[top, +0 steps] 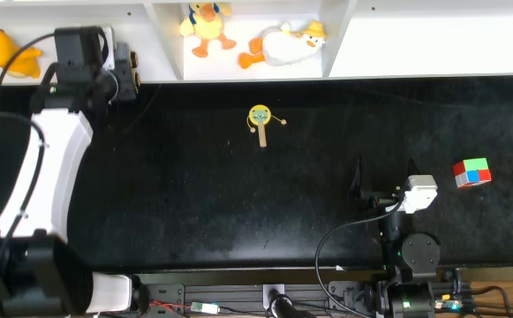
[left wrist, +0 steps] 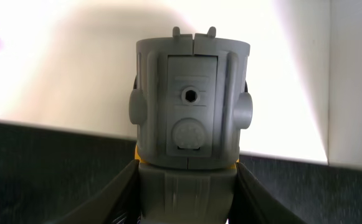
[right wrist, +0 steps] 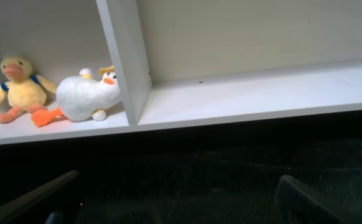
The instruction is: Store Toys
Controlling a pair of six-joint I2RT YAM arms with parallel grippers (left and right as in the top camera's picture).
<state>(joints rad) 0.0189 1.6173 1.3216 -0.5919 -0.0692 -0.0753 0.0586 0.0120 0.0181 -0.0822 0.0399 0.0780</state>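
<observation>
A grey and yellow toy truck (left wrist: 190, 106) with black wheels is held between the fingers of my left gripper (left wrist: 187, 183), which is shut on it. The truck (top: 132, 72) hangs at the front edge of the left shelf compartment (top: 71, 71). A small yellow rattle drum (top: 260, 119) with a wooden handle lies on the black table, back centre. A colourful cube (top: 472, 172) sits at the right. Well above the middle of the table, left of the cube, my right gripper (top: 384, 184) stands open with nothing between its fingers (right wrist: 305, 199).
An orange plush (top: 4, 51) lies at the far left of the left compartment. A yellow duck (top: 205, 26) and a white duck (top: 282, 44) fill the middle compartment; both ducks (right wrist: 84, 96) also show from the right wrist. The right compartment (right wrist: 261, 93) is bare white board.
</observation>
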